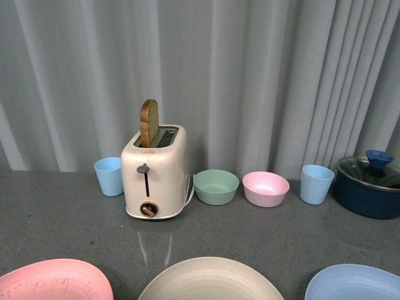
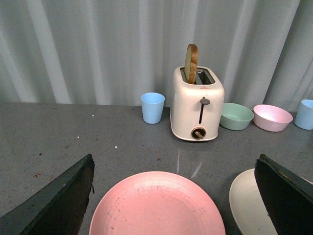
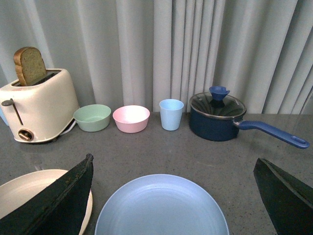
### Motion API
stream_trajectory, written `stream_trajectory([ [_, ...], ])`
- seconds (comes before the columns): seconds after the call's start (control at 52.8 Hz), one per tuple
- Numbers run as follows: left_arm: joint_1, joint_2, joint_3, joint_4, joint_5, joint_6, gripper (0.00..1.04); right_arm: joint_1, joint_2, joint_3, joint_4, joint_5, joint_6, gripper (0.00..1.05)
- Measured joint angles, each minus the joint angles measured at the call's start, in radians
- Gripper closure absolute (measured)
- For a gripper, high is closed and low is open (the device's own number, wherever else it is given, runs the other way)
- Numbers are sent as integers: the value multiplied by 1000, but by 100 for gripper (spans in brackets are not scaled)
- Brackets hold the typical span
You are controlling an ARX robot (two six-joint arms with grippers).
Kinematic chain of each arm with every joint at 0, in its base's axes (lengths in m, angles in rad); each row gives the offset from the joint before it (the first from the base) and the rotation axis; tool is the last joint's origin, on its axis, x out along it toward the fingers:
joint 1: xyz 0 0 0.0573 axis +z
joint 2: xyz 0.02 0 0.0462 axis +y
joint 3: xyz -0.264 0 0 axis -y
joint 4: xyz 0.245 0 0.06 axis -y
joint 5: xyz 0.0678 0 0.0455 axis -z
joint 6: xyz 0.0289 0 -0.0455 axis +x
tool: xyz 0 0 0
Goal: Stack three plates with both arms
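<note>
Left hand (image 2: 174,161) wide open, gripping nothing, dark fingers (image 2: 58,205) spread apart over the near part of the grey speckled worktop (image 1: 62,219). Framed between those fingers in the wrist view: large round matte pink plate with dark specks (image 2: 156,205), flat on the worktop at near left, no contact visible. Just right of it, apart by a strip of bare worktop: large round beige-cream plate (image 1: 209,280) at near centre. Further right, again apart: large round light blue plate (image 1: 353,284) at near right, flat, unstacked. Right hand (image 3: 173,160) likewise wide open and empty, fingers (image 3: 283,196) spread to either side of the light blue plate in its wrist view, no contact visible.

Far row along the pale grey pleated curtain (image 1: 250,75), left to right:
- small light blue cup (image 1: 109,175), upright
- just beside it, cream toaster (image 1: 155,175), lever and brown dial facing near
- brown slice of bread (image 1: 149,122) standing up out of the left side of the toaster's top
- round pale green bowl (image 1: 216,186) just right of the toaster
- round pink bowl (image 1: 265,188) beside the green one, apart
- second light blue cup (image 1: 316,184)
- dark blue saucepan (image 1: 369,187) at far right, with glass lid, blue knob and long blue handle reaching right

All three plates well apart from this row.
</note>
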Motion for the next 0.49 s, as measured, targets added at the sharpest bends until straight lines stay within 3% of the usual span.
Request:
stream_trajectory([
  [0.493,0,0,0,0,0,0,7,0,0,0,0,0,0,7],
])
